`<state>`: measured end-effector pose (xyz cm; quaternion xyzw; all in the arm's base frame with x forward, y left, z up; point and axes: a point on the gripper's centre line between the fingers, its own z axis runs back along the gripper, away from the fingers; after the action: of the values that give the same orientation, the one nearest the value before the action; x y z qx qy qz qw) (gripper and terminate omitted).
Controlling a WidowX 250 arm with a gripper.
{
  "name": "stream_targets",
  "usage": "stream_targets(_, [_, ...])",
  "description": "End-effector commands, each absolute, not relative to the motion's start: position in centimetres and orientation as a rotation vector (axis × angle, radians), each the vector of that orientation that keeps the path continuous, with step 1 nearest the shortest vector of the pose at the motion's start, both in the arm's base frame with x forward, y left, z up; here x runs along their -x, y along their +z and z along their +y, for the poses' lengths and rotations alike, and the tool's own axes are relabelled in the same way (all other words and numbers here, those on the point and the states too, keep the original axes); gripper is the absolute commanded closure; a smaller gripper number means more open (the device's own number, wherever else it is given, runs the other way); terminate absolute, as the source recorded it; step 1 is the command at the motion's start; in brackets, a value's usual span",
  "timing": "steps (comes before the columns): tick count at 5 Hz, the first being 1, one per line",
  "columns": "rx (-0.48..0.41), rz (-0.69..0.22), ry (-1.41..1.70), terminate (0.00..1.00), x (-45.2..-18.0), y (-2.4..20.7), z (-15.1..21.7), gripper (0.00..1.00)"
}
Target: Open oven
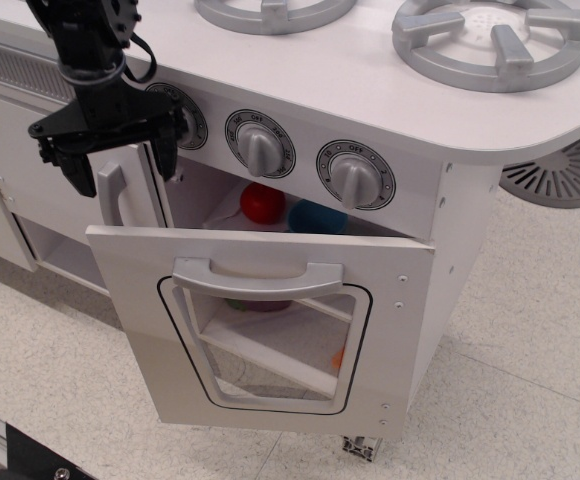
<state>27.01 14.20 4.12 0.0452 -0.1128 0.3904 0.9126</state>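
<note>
The oven door (260,330) of the toy kitchen hangs partly open, swung outward from its right edge. It has a rounded clear window (270,345) and a wide silver bar handle (257,278). Three dials (260,145) sit above it. A red ball (263,203) and a blue object (317,217) show inside the opening. My black gripper (120,170) is open and empty, fingers pointing down, above the door's upper left corner and apart from it. It straddles the handle of the plain cabinet door (113,195).
Two grey stove burners (490,40) lie on the white countertop (370,80). A grey vent disc (565,175) lies on the floor at the right. The speckled floor (60,370) spreads in front of the kitchen. Cabinet shelves stand at the left.
</note>
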Motion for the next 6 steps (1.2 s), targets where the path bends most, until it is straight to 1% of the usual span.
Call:
stream_targets(1, [-0.100, -0.269, 0.768, 0.00, -26.9, 2.7, 12.4, 0.00])
stream_targets(2, [-0.100, -0.244, 0.784, 0.00, -25.6, 1.9, 11.1, 0.00])
stream_targets(3, [-0.100, -0.201, 0.804, 0.00, -23.8, 1.8, 9.7, 0.00])
stream_targets(4, [-0.036, -0.145, 0.960, 0.00, -22.4, 1.9, 7.6, 0.00])
stream_targets(5, [0.031, -0.089, 1.176, 0.00, -21.1, 1.4, 4.9, 0.00])
stream_targets(6, [-0.011, -0.032, 1.382, 0.00, -20.9, 1.2, 3.1, 0.00])
